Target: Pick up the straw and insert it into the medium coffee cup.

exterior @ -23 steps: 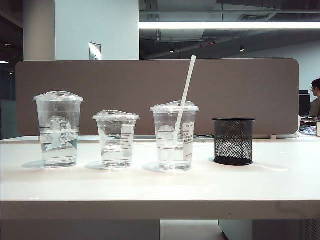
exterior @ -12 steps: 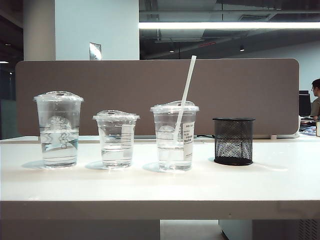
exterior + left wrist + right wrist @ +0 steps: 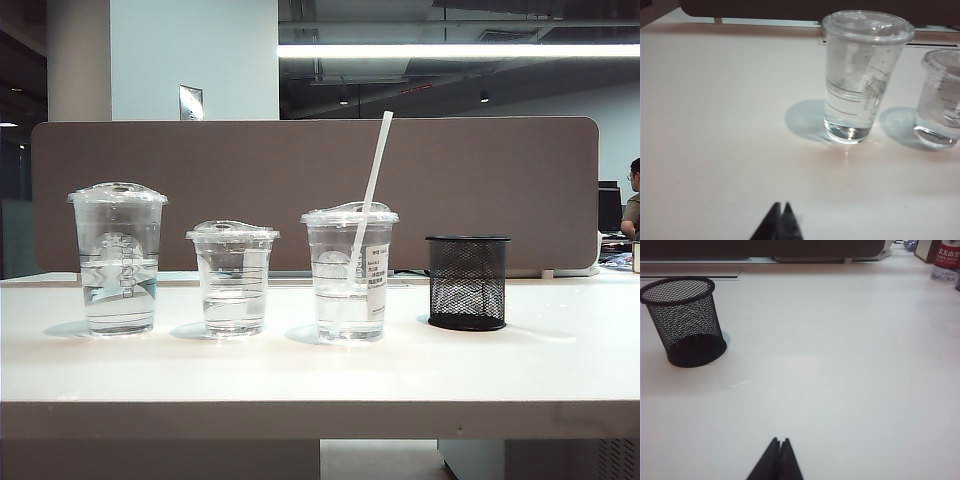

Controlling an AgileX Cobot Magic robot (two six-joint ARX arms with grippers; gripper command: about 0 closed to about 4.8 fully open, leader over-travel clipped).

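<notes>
Since both grippers are pinched shut on nothing, the sound course at this step is, in my judgement, to leave things alone. The left gripper (image 3: pixel 781 220) hangs over bare bench (image 3: pixel 300 375) on the near side of the tallest cup (image 3: pixel 863 80), well apart from it; its fingertips meet. The right gripper (image 3: pixel 779 457) is likewise closed and empty, over open bench, with the black mesh holder (image 3: pixel 685 322) off to one side and farther back. Neither arm appears in the exterior view. There the straw (image 3: pixel 368 200) already stands slanted through the lid of the medium coffee cup (image 3: pixel 349 275), third in a row parallel to the front edge. The task looks done; any retreat should stay low and clear of the cups.
</notes>
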